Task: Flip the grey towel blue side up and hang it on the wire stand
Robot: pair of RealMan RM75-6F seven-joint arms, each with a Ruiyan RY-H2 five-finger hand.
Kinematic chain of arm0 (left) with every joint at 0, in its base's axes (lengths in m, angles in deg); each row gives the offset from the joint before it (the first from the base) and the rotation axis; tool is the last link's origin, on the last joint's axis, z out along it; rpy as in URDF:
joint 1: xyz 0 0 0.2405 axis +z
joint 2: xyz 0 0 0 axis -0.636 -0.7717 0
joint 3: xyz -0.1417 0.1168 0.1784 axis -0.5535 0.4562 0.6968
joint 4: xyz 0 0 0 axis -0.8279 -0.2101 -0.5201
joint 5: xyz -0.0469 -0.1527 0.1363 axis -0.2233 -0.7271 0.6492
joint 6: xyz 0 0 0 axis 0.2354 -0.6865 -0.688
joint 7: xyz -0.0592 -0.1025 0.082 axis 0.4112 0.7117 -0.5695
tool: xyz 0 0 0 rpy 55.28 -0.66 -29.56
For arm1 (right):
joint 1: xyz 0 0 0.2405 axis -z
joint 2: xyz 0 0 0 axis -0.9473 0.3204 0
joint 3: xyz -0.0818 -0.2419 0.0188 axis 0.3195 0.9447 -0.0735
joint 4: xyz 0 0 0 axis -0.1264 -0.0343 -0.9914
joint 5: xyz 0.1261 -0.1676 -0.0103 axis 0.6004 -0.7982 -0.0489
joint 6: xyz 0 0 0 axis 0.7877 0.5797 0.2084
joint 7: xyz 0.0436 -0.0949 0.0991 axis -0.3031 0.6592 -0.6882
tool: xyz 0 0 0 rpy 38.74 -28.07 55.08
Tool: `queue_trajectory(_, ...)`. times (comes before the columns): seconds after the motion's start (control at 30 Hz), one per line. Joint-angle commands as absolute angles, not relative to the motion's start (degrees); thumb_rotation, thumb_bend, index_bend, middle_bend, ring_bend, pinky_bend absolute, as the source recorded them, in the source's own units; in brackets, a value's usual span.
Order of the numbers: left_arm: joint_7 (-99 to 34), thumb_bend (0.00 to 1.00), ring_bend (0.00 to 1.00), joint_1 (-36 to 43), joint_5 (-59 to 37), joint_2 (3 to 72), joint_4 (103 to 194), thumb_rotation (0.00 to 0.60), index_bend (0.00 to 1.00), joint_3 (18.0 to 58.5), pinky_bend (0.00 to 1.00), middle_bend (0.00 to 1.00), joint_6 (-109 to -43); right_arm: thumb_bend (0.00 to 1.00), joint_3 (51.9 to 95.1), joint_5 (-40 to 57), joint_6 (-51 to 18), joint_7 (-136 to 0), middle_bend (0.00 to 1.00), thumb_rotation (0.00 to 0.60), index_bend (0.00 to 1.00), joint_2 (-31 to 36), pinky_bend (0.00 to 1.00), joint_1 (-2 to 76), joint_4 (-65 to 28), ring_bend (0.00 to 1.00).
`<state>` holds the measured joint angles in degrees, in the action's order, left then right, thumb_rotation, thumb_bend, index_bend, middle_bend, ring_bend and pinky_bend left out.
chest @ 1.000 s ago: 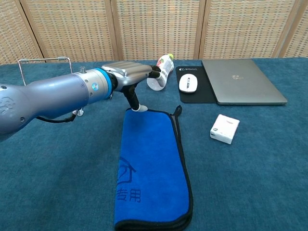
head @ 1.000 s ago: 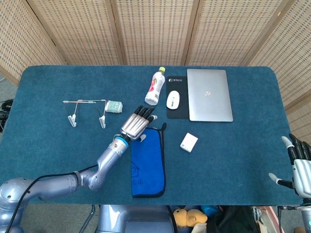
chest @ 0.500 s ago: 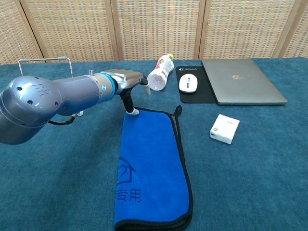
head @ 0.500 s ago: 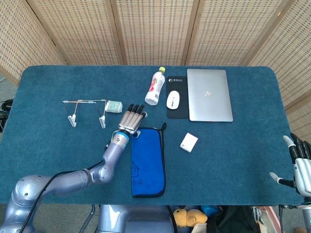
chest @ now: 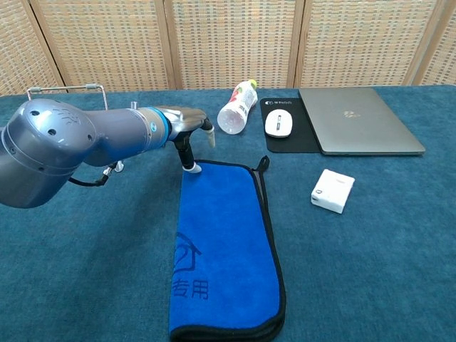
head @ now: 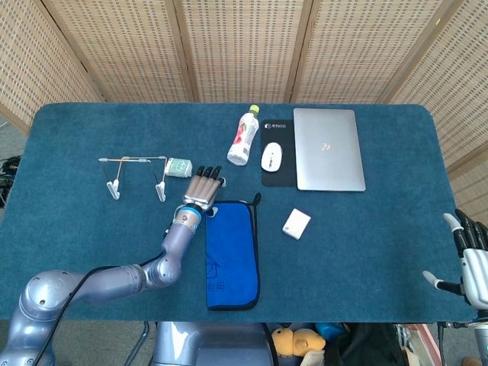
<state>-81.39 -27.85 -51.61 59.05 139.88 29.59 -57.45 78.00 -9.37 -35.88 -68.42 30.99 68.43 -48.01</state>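
Towel [head: 232, 253], blue side up, flat at lower centre of surface [head: 366, 252]; left robot hand [head: 202, 191] empty, fingers spread, thumb at towel's upper-left corner; right robot hand [head: 473, 259] open, idle lower right; risk: one-corner pinch lets towel slip before reaching stand [head: 136, 174] at left.

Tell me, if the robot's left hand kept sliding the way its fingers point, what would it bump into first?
The left hand points away from the robot, slightly right. Straight ahead lies bare teal tabletop; the lying clear plastic bottle with the green cap is nearest, but might be just missed. Depth is uncertain.
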Motion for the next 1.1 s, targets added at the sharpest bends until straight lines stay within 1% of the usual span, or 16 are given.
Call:
queue_trajectory(0.03,-82.5,0.32,0.00,-28.8,-51.8,59.8,138.8,0.600,0.26,30.4,0.00,0.00,-58.3,0.00,78.0,-9.4,-35.8,-68.0,0.00,0.600,0.00,30.9,0.00,68.3,-48.1,0.00)
queue_trajectory(0.33,-82.4,0.33,0.00,-29.2,-53.4,62.0,135.5,0.600,0.28,31.3,0.00,0.00,-57.7,0.00,77.8,-8.6,-35.6,-68.0,0.00,0.600,0.00,30.8,0.00,68.2,-47.8,0.00)
queue_trajectory(0.5,-80.8,0.33,0.00,-28.9,-51.9,62.7,134.4,0.600,0.32,31.5,0.00,0.00,-57.1,0.00,77.8,-8.5,-35.4,-68.1,0.00,0.600,0.00,30.8,0.00,68.1,-47.8,0.00)
queue_trajectory(0.73,-80.3,0.33,0.00,-28.7,-51.1,63.0,133.9,0.600,0.33,31.9,0.00,0.00,-57.0,0.00,77.8,-8.6,-35.3,-68.2,0.00,0.600,0.00,30.8,0.00,68.1,-47.8,0.00)
queue_trajectory(0.87,-79.7,0.33,0.00,-28.3,-50.7,62.4,134.9,0.600,0.34,31.7,0.00,0.00,-57.1,0.00,77.9,-8.7,-35.5,-68.3,0.00,0.600,0.00,30.9,0.00,68.2,-47.9,0.00)
queue_trajectory(1.1,-79.9,0.33,0.00,-27.5,-50.7,59.7,140.0,0.600,0.36,32.3,0.00,0.00,-58.4,0.00,78.1,-9.3,-35.7,-68.5,0.00,0.600,0.00,31.0,0.00,68.2,-48.0,0.00)
